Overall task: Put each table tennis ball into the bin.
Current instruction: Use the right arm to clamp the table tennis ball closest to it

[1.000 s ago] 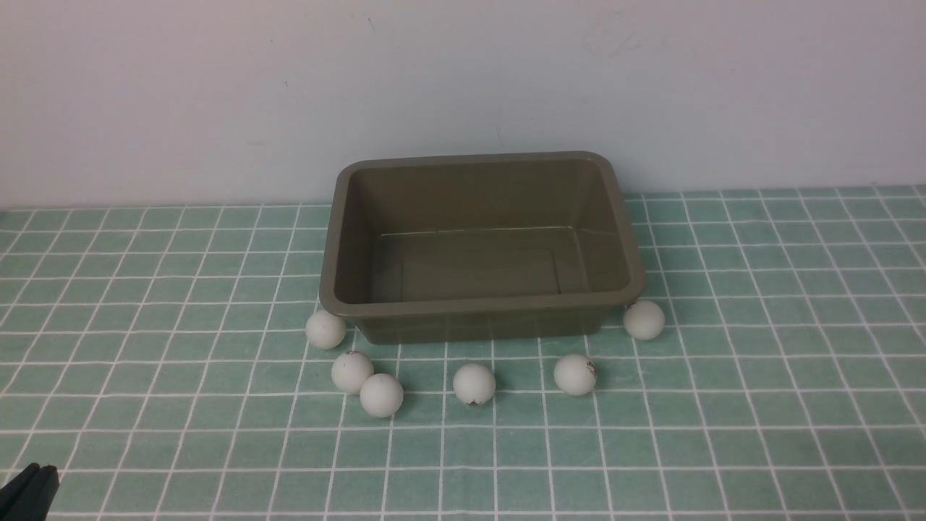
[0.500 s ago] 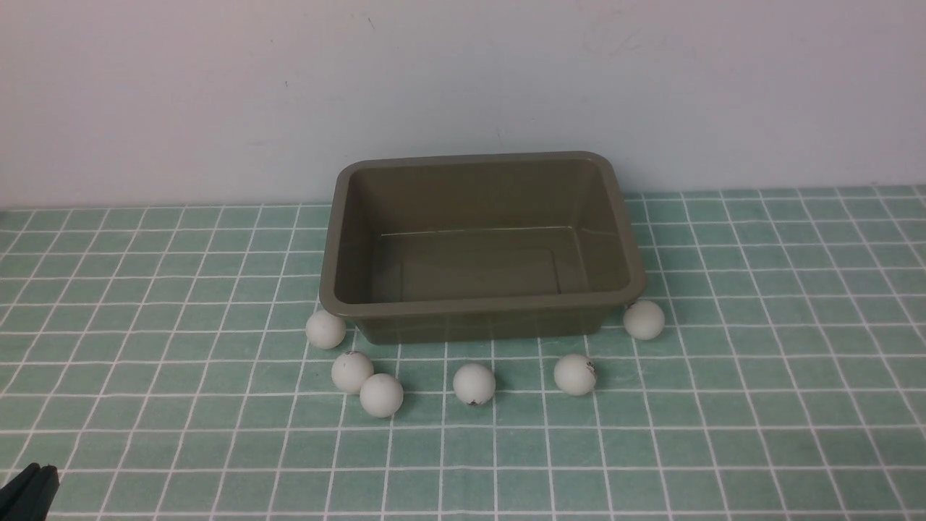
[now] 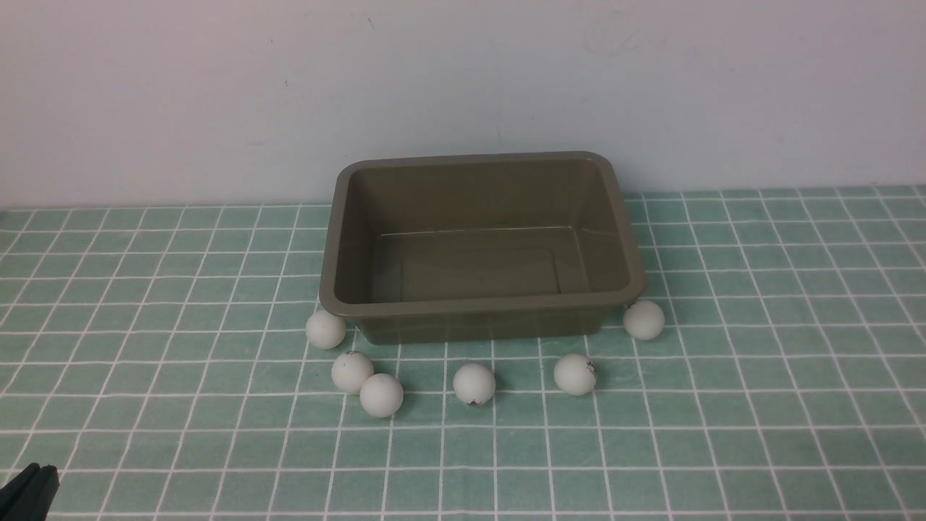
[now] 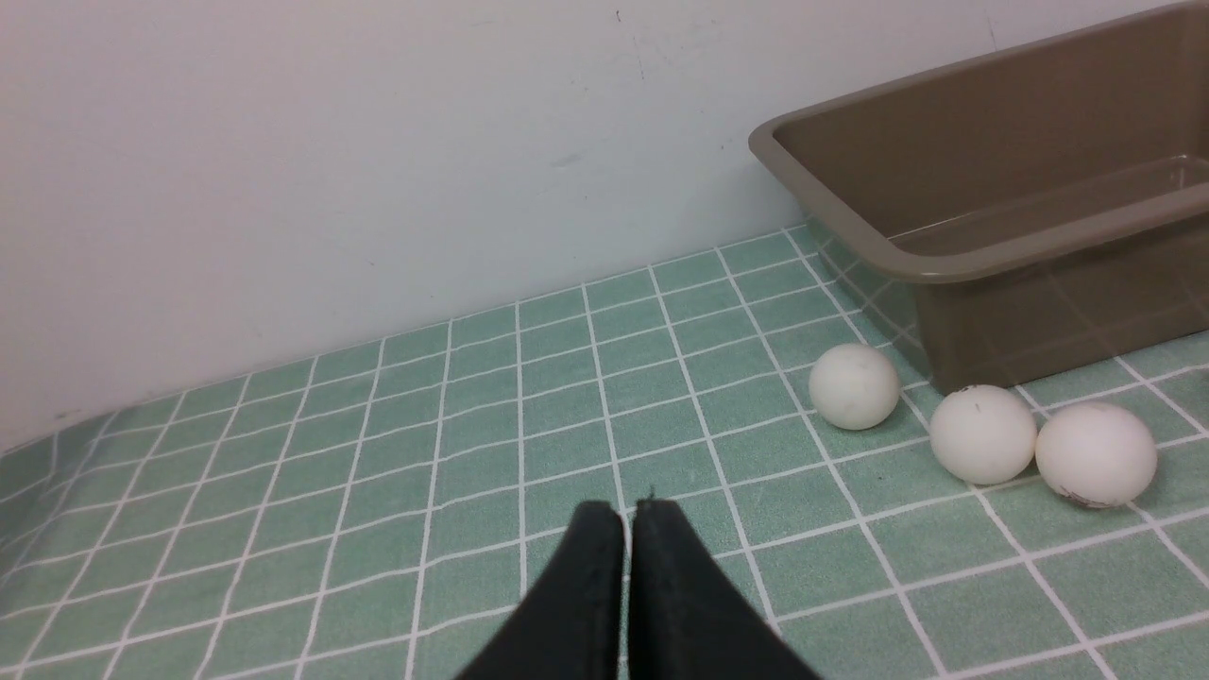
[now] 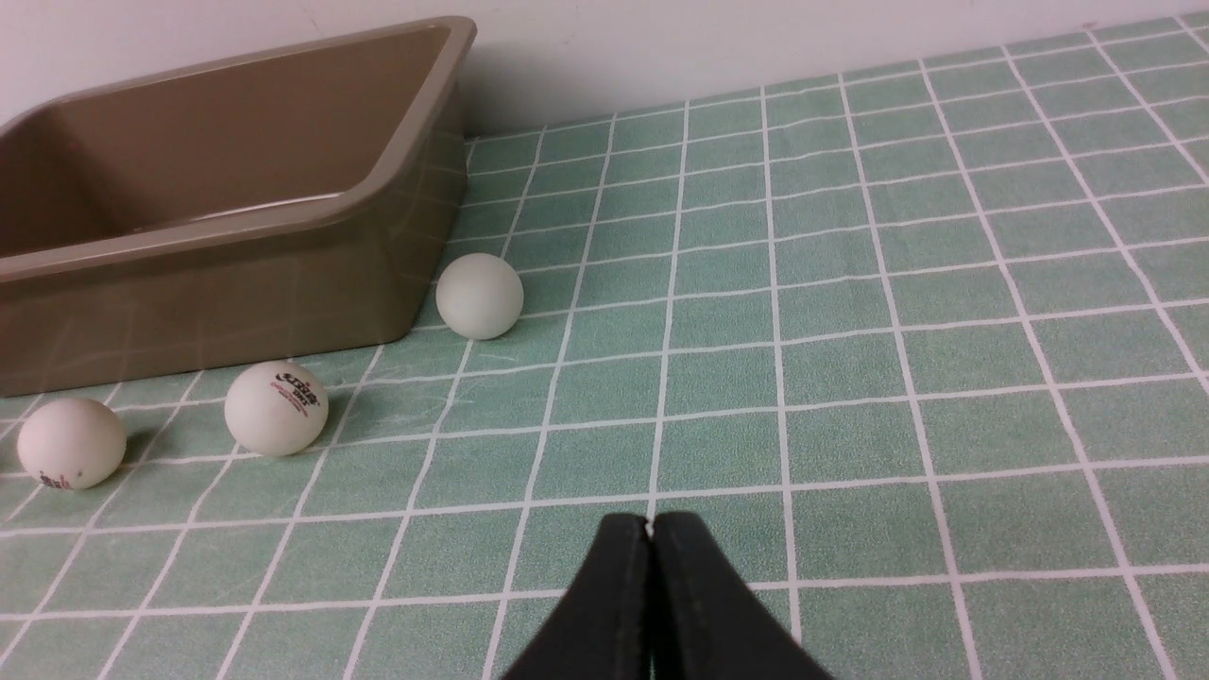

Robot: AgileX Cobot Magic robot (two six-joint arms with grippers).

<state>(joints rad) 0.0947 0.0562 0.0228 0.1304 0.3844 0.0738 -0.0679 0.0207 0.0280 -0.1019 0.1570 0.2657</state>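
Observation:
The olive-brown bin (image 3: 480, 307) stands empty at the back of the table against the wall. Several white table tennis balls lie on the cloth in front of it: one (image 3: 325, 329) at its left front corner, a touching pair (image 3: 352, 371) (image 3: 381, 395), one (image 3: 474, 383) in the middle, one (image 3: 575, 374) further right, one (image 3: 643, 320) at the right front corner. My left gripper (image 4: 628, 510) is shut and empty, well short of the balls (image 4: 854, 385); its tip (image 3: 32, 481) shows at the front view's lower left. My right gripper (image 5: 650, 521) is shut and empty, away from the nearest ball (image 5: 479, 296).
A green checked cloth (image 3: 759, 405) covers the table. A plain pale wall (image 3: 463, 79) rises right behind the bin. The bin's rim (image 5: 236, 225) stands higher than the balls beside it.

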